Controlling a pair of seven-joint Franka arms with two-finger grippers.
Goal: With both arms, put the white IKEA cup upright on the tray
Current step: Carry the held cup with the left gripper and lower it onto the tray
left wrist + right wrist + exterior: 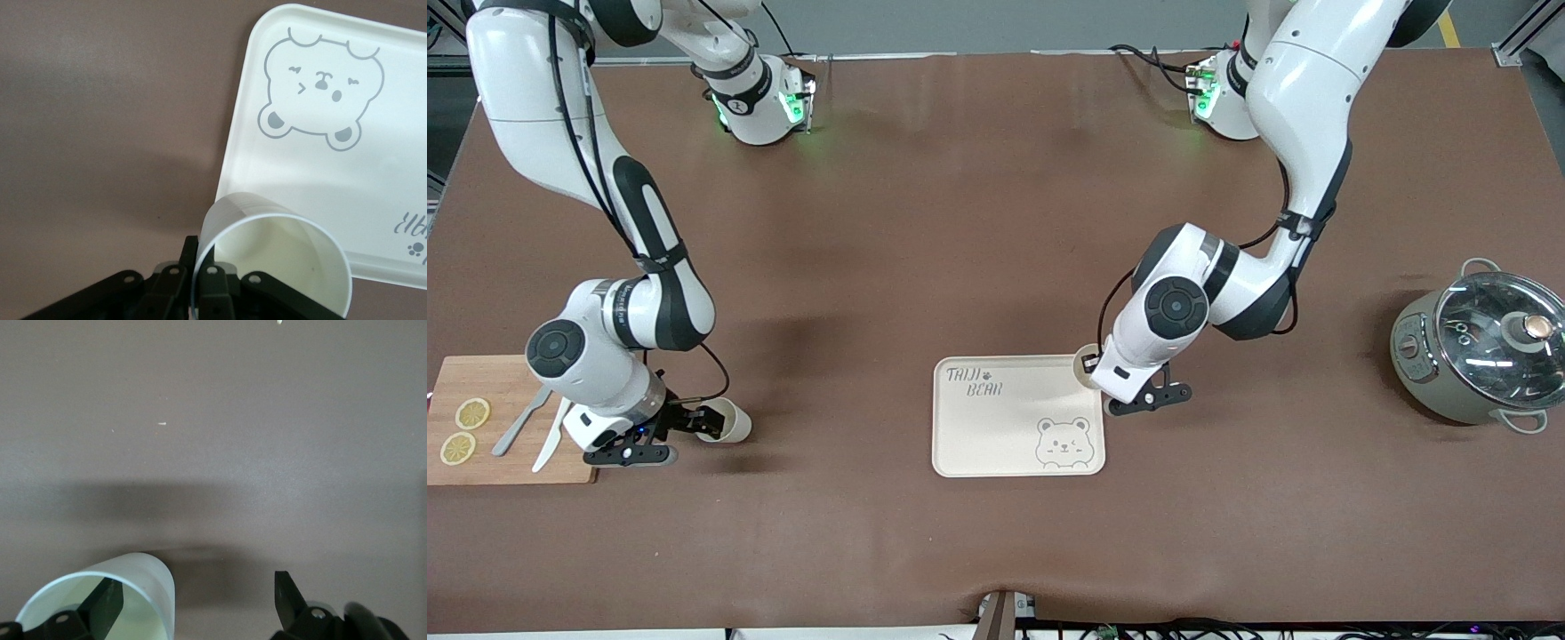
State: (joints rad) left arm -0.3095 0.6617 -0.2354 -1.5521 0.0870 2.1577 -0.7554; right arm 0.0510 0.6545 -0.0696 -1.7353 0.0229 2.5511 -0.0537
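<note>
A white cup (1086,363) hung over the corner of the cream tray (996,436) nearest the left arm's base, its rim pinched between the closed fingers of the left gripper (200,283). A second white cup (725,421) stood upright on the brown table (960,222) beside the wooden cutting board (507,382). There the right gripper (694,420) straddled one wall of that cup with jaws wide, one finger (103,603) inside it.
</note>
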